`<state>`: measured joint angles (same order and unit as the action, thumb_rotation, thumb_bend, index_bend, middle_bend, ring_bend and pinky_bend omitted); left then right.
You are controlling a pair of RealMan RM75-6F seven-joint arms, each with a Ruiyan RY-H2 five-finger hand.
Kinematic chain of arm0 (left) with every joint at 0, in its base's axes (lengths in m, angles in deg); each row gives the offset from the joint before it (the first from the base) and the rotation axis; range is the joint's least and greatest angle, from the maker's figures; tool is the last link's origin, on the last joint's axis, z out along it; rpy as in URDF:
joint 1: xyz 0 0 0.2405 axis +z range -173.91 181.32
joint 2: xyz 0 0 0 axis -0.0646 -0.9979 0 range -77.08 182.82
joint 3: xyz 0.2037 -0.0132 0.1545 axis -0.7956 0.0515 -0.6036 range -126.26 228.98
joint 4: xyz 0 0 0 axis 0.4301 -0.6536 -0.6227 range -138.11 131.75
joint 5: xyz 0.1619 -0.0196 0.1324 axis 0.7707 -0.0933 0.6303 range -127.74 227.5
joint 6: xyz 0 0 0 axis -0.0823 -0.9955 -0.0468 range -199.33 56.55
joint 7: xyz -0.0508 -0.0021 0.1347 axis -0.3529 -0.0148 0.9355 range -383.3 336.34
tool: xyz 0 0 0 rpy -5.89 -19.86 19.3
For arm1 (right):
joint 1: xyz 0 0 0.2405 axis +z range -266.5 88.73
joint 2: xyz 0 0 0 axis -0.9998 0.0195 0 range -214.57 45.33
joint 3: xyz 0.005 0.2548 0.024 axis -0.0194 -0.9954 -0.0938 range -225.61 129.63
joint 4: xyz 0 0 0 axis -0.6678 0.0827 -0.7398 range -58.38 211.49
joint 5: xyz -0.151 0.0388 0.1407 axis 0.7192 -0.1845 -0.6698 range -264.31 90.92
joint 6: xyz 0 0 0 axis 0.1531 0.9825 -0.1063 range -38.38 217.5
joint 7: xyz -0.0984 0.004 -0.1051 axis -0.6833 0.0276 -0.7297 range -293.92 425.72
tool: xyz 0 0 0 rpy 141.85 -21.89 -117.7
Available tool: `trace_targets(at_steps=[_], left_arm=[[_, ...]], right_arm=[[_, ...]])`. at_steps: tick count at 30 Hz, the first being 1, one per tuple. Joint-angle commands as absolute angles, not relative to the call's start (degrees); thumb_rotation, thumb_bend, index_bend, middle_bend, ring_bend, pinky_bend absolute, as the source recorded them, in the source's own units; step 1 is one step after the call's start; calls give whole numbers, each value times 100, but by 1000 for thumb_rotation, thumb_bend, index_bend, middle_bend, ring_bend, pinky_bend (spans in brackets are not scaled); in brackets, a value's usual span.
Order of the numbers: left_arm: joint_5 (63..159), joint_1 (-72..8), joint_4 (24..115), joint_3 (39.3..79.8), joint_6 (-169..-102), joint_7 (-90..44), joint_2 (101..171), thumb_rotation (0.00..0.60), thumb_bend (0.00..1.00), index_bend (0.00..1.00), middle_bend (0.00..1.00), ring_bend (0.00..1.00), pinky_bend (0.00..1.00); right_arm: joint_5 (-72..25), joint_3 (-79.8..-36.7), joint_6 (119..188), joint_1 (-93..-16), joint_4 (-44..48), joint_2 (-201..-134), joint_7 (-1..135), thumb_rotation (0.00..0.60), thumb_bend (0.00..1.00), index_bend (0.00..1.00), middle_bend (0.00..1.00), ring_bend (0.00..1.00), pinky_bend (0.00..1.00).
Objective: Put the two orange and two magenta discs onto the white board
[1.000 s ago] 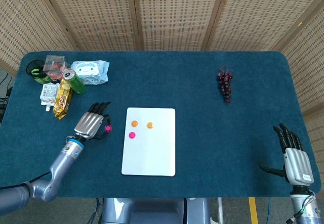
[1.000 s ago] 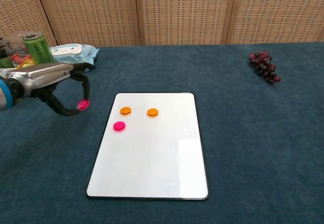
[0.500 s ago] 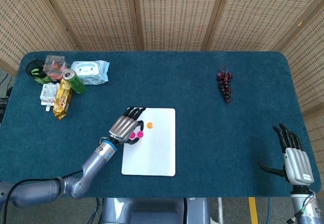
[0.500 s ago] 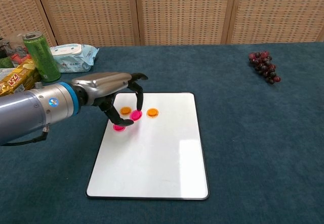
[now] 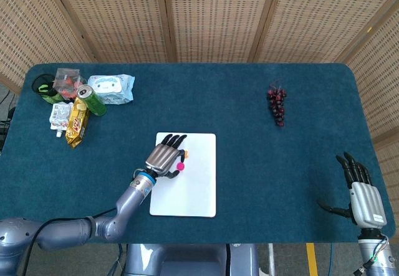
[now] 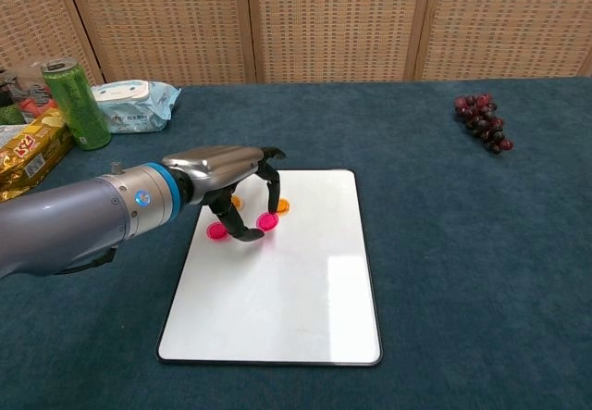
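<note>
The white board (image 6: 296,290) lies flat at the middle of the blue table. My left hand (image 6: 236,183) hovers over its upper left part and pinches a magenta disc (image 6: 268,221) between thumb and a finger, just above the board. A second magenta disc (image 6: 217,231) lies on the board to the hand's left. One orange disc (image 6: 282,205) shows beside the fingers; the other orange disc (image 6: 235,202) peeks out behind the hand. In the head view the left hand (image 5: 165,159) covers most discs, leaving the held magenta disc (image 5: 181,166) showing. My right hand (image 5: 361,192) rests open at the table's near right corner.
A bunch of dark grapes (image 6: 481,121) lies at the far right. At the far left stand a green can (image 6: 74,103), a pack of wipes (image 6: 134,103) and a yellow snack packet (image 6: 28,155), with more clutter (image 5: 59,83) behind.
My left hand has carried the magenta disc from the cloth left of the board rightwards over the board's upper part. The right hand has not moved.
</note>
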<state>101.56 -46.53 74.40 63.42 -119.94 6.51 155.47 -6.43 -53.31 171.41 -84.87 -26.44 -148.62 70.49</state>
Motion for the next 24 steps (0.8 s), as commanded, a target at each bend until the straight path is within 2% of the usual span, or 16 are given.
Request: trace_targets(at_steps=[1, 24], left_arm=[[10118, -4673, 7405, 6319, -11990, 672, 15576, 600, 319, 688, 0, 0, 0], [9788, -4824, 7108, 6277, -11933, 618, 15762, 600, 317, 688, 0, 0, 0]], right_arm=[[-642, -5329, 17139, -8488, -2646, -14858, 7056, 600, 131, 0, 0, 0, 0], [-639, -5320, 17130, -8489, -2653, -14847, 7095, 600, 131, 0, 0, 0, 0]])
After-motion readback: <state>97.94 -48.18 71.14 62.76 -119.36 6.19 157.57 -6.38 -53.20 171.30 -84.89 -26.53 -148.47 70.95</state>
